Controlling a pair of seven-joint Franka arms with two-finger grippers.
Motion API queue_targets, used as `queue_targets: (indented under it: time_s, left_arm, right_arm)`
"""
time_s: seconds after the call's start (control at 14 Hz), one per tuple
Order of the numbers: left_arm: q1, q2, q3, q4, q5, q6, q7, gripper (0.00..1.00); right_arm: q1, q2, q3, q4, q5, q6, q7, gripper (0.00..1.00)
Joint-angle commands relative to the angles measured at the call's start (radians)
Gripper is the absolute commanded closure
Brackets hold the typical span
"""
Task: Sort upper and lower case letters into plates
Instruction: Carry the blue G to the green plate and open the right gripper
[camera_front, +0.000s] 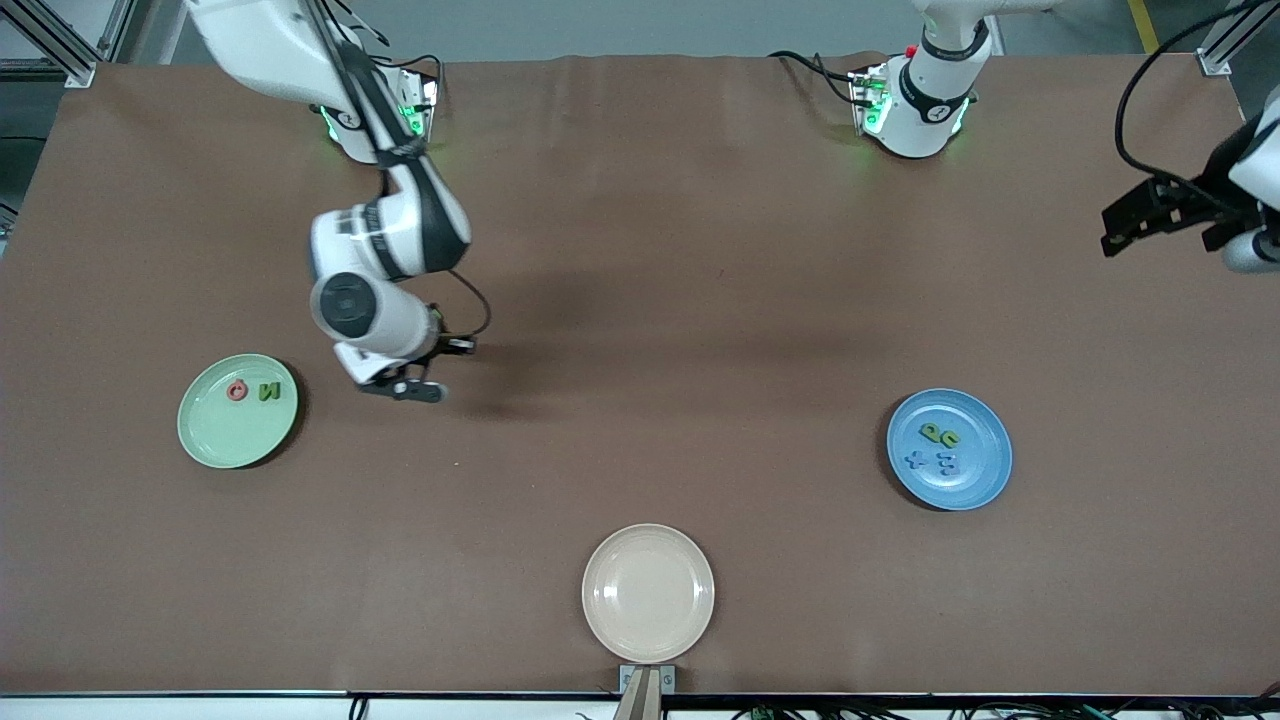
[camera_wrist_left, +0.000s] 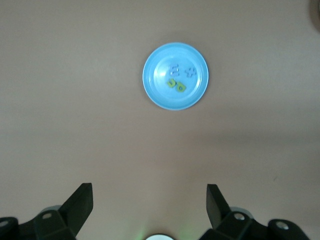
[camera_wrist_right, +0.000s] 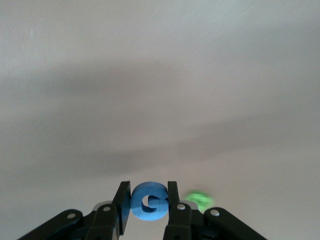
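right pincer (camera_wrist_right: 148, 204) clamped on blue G (camera_wrist_right: 148, 201), over bare worktop (camera_front: 640, 300) beside pale green plate (camera_front: 215, 445) | left pincer (camera_wrist_left: 150, 205) wide open, empty, waiting high over the left arm's end | blue plate (camera_front: 975, 480) holds four letters | risk: shallow pinch, G slips or lands off-plate if released early

We see open bench (camera_front: 700, 330) between the green plate (camera_front: 215, 440), blue plate (camera_front: 985, 480) and beige plate (camera_front: 648, 593), right gripper (camera_front: 425, 385) with blue G (camera_wrist_right: 148, 201) hanging beside the green plate, left gripper (camera_front: 1135, 225) parked over the bench's edge
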Motion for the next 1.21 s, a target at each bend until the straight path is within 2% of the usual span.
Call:
queue_targets:
  time_s: [0.0,0.07,0.14,0.29,0.57,0.79,1.14]
  left_arm:
    - [-0.061,-0.104,0.059,-0.123,-0.018,0.01,-0.005,0.0]
    - [-0.055,-0.111,0.055,-0.134,-0.018,0.008,-0.005,0.0]
    - [-0.054,-0.115,0.053,-0.131,-0.019,0.005,-0.005,0.0]
    - [-0.055,-0.124,0.053,-0.128,-0.021,0.001,-0.006,0.0]
    - [-0.058,-0.128,0.05,-0.134,-0.042,0.002,-0.009,0.0]
    - [-0.058,-0.128,0.048,-0.134,-0.044,0.002,-0.008,0.0]
    - [-0.054,-0.121,0.05,-0.131,-0.044,0.011,-0.008,0.0]
  right_arm:
    - [-0.045,-0.037,-0.118,0.011,-0.062,-0.053,-0.205,0.82]
    - [-0.069,-0.028,-0.154,0.016,-0.07,-0.045,-0.296,0.82]
    - [-0.112,-0.025,-0.164,0.025,-0.07,-0.03,-0.371,0.82]
    - [-0.215,-0.002,-0.162,0.028,-0.068,0.03,-0.508,0.82]
    - [-0.324,0.096,-0.158,0.028,-0.056,0.18,-0.671,0.82]
    - [-0.344,0.139,-0.15,0.033,-0.022,0.208,-0.691,0.82]
    - [-0.345,0.223,-0.15,0.051,0.123,0.253,-0.789,0.82]
